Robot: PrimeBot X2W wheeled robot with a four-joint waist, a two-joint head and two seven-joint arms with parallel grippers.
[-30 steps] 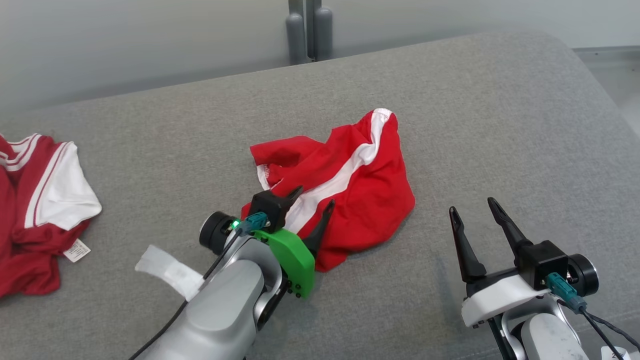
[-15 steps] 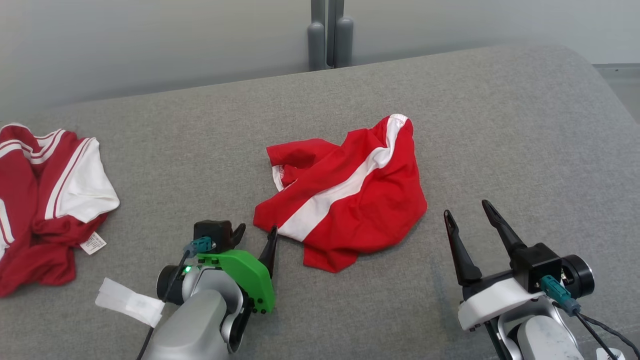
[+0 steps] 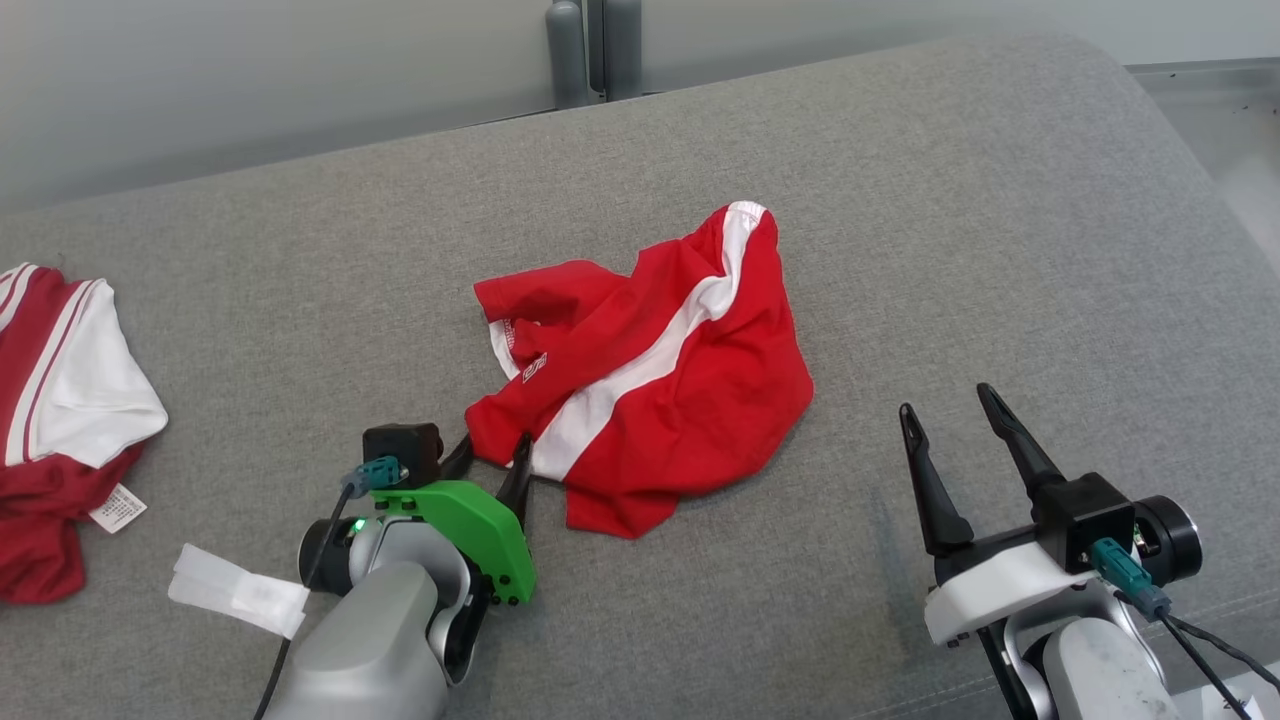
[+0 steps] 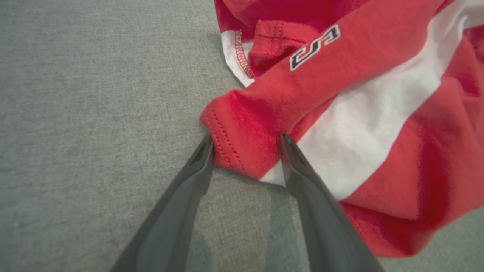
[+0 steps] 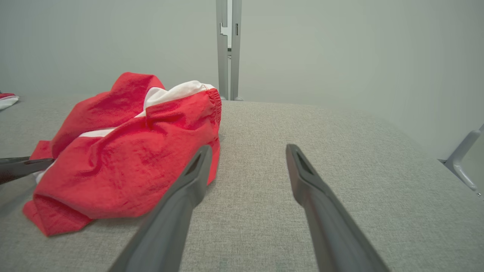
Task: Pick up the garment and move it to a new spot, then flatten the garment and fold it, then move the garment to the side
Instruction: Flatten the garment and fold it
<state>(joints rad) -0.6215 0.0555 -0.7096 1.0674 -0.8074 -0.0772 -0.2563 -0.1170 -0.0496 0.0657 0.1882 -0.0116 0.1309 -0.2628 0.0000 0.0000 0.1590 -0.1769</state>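
Two garments are seen: shorts (image 3: 680, 400), logo (image 4: 314, 47) illegible, corner straddled by the parted left claw (image 3: 493, 445), and a shirt (image 3: 60, 400) far left; the right claw (image 3: 945, 402) is parted.

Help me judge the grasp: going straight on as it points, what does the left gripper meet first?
The red garment: its stitched hem corner lies between the left gripper's open fingertips, seemingly touching them.

We're seeing a bright red garment (image 3: 700, 400) with a white stripe, a darker red-and-white top (image 3: 60, 400), all on grey upholstery (image 3: 1000, 250).
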